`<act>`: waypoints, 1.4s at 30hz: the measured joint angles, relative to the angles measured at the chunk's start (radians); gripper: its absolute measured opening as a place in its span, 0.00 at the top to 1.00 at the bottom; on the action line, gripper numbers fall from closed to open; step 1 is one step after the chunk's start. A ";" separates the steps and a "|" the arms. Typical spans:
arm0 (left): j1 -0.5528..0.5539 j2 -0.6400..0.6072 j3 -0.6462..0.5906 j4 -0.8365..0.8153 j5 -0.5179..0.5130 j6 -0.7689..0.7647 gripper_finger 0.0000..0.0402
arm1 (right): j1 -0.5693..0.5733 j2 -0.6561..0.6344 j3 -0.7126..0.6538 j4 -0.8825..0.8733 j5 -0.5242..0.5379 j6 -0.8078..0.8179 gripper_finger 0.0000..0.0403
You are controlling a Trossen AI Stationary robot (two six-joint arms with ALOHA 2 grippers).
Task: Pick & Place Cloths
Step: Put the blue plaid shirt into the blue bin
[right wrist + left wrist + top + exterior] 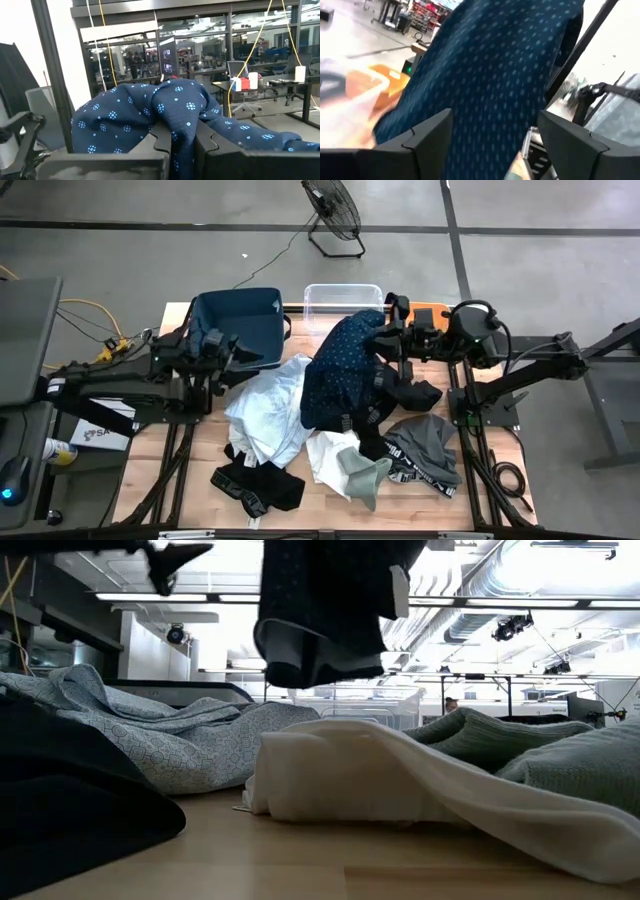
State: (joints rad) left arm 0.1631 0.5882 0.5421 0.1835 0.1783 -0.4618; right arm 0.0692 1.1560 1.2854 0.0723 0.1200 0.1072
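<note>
High view: the right hand (392, 332) is pressed together on the navy patterned cloth (340, 375), which hangs from it over the middle of the desk (200, 480), just in front of the clear tub (343, 298). The left hand (236, 352) is spread and holds nothing, beside the navy fabric bin (240, 320) and above the pale blue cloth (265, 410). A black cloth (255, 485) lies at the desk's front left, a white cloth (325, 455) and a small grey-green cloth (365, 477) at front centre, a grey cloth (425, 442) at front right.

Low view: the navy patterned cloth (325, 615) hangs clear of the desk (300, 860). Beneath it lie the pale blue cloth (150, 735) and the white cloth (370, 775), with the grey-green cloth (560, 765) to the right.

Left wrist view: the spread fingers (427, 137) frame the navy patterned cloth (495, 85) without touching it.

Right wrist view: the fingers (160, 137) pinch a fold of the navy patterned cloth (145, 112), which drapes over both sides of them.
</note>
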 joint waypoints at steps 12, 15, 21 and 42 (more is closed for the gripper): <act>0.000 0.382 0.358 -0.008 0.077 0.300 0.29 | 0.001 0.010 0.000 0.058 0.194 0.004 0.96; 0.000 0.442 0.419 -0.007 0.077 0.339 0.29 | 0.001 0.010 0.000 0.093 0.204 -0.003 0.96; 0.000 0.547 0.536 -0.007 0.076 0.425 0.29 | 0.000 0.015 0.000 0.138 0.221 -0.017 0.96; -0.009 0.737 0.775 -0.025 0.239 0.407 0.07 | -0.011 0.077 0.000 0.246 0.191 -0.059 0.96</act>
State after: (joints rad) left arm 0.1542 1.3255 1.3168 0.1584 0.4174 -0.0549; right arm 0.0584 1.2328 1.2858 0.3184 0.3107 0.0482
